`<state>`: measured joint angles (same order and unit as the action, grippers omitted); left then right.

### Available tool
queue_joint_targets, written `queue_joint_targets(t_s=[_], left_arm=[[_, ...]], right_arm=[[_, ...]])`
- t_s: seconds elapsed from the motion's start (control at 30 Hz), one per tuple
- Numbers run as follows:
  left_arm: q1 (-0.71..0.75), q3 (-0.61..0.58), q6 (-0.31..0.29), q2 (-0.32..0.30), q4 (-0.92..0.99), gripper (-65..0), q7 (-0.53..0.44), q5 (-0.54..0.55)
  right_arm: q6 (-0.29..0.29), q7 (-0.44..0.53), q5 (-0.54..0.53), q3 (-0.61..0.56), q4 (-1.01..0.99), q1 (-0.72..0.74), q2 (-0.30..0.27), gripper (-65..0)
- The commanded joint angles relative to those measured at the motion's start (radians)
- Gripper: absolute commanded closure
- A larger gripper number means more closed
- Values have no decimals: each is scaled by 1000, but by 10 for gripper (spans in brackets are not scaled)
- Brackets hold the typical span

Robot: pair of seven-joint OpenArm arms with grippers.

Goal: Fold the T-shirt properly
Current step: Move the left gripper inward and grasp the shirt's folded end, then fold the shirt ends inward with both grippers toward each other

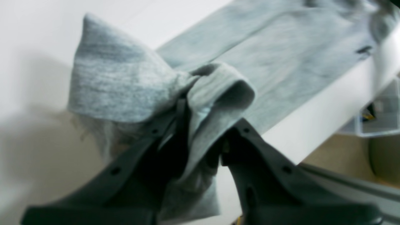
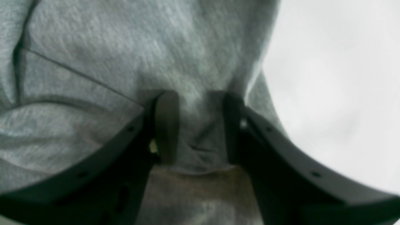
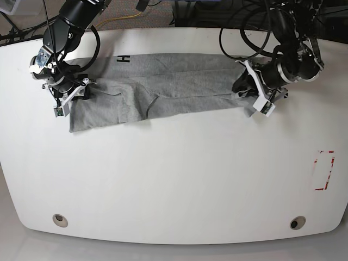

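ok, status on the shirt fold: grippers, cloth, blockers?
Left gripper shut on T-shirt end, cloth bunched. Right gripper pinching the opposite end. Shirt lies in a long band on the table. No blockers visible.

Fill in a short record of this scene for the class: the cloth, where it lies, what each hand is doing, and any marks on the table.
cloth: grey T-shirt, stretched out in a long band, partly folded
printing: black letter showing near its far edge
surface: white table
left hand: shut on a bunched end of the cloth, lifted off the table
right hand: fingers on either side of a pinch of cloth at the other end
table mark: red rectangle outline near the edge
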<state>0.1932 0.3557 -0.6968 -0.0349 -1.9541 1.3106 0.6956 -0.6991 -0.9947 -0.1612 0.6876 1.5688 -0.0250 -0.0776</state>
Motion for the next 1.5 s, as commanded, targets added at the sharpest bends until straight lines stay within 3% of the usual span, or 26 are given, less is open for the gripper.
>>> queue_joint_targets(t_s=[0.0,0.5,0.57,0.77,0.97,1.1,1.27,1.37,1.47], left_arm=[[-34,-63,-1,20,-14,-63,-26,19],[-68,-332,-1,92,-12,-65,-68,-199],[-70,-353,-1,106,-12,-107,-65,-216],[-71,-475,-1,125,-15,-361,-64,-285],[-105,-607,-1,119,-37,-374,-62,-281],[-119,-582,-1,115,-55,-372,-64,-282],[-122,-462,-1,34,-54,-368,-67,-282],[-88,-363,-1,-24,-51,-299,-68,-282],[-57,-297,-1,-66,-44,-265,-72,-282]], right_arm=[[1,17,-8,2,14,12,-12,-219],[1,17,-2,2,14,13,-1,-217],[1,17,-2,2,14,13,-1,-217],[1,17,-2,1,14,13,0,-217],[1,15,-2,1,14,15,-1,-217],[1,15,-2,1,14,18,-1,-217],[1,15,-10,1,38,20,0,-222],[1,-5,-11,1,101,20,2,-228],[1,-60,-11,10,172,32,15,-323]])
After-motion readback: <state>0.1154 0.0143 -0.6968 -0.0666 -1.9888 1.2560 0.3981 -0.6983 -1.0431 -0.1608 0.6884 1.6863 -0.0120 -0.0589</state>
